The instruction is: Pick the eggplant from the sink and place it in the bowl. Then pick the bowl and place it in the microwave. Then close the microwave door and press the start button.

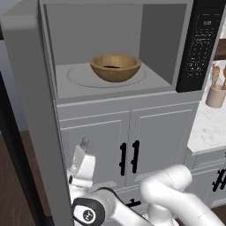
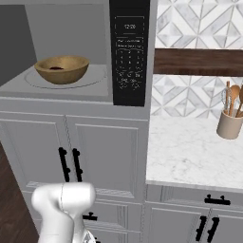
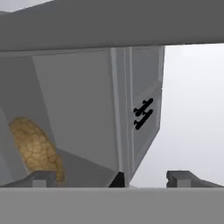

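Note:
The microwave (image 1: 159, 44) stands open, with its black control panel (image 1: 201, 44) (image 2: 129, 52) on the right. The wooden bowl (image 1: 115, 66) (image 2: 62, 69) rests on the round turntable inside. A dark patch low inside it is the eggplant (image 1: 110, 67) (image 2: 57, 68). The microwave door (image 1: 26, 97) is swung out to the left and I see it nearly edge-on. My gripper (image 1: 83, 143) (image 3: 113, 179) is open and empty. It is below the oven's floor, just right of the door's inner face and in front of the lower cabinet. The sink is out of view.
Grey cabinet doors with black bar handles (image 1: 128, 156) (image 2: 70, 163) (image 3: 143, 113) fill the space under the oven. To the right, a marble counter (image 2: 190, 152) carries a beige crock of wooden utensils (image 1: 216, 95) (image 2: 230, 124). A dark wooden shelf (image 2: 199, 61) hangs above it.

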Available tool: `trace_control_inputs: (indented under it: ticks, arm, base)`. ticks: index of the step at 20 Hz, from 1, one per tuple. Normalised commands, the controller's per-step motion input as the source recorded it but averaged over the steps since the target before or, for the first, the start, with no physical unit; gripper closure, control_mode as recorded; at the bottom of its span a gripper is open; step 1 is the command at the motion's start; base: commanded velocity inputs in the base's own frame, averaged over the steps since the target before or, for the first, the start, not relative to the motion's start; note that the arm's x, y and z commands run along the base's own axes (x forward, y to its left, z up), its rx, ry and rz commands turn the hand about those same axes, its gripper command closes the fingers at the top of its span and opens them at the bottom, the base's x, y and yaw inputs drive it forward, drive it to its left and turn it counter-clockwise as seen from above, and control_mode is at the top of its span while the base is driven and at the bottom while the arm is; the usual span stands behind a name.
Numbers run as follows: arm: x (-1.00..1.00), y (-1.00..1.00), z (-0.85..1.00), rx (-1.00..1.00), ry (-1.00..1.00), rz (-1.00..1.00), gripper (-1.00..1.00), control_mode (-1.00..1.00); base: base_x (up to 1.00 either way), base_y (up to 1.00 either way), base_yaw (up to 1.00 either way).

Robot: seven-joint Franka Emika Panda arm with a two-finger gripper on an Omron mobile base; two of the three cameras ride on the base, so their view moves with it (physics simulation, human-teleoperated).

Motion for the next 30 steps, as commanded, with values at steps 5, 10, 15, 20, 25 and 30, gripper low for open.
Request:
trace_control_inputs:
  ticks: [5, 10, 15, 20, 25, 30]
  arm:
    - [0.0, 1.0, -0.3, -0.07, 0.06, -0.11, -1.0, -1.0]
    - [0.0, 0.75, -0.17, -0.02, 0.02, -0.12, -1.0, -1.0]
    - [-0.5, 0.19, 0.35, 0.03, -0.04, -0.17, -1.0, -1.0]
    - [-0.58, 0.0, 0.83, 0.16, 0.0, -0.16, -1.0, -1.0]
    - [-0.64, -0.27, 0.7, 0.23, 0.0, -0.1, -1.0, -1.0]
    - [-0.62, -0.77, 0.42, 0.24, -0.01, -0.02, -1.0, -1.0]
  base:
    - [0.0, 0.0, 0.0]
    - [0.0, 0.0, 0.0]
    - [0.0, 0.0, 0.0]
    - [0.0, 0.0, 0.0]
    - [0.0, 0.0, 0.0]
    - [0.0, 0.0, 0.0]
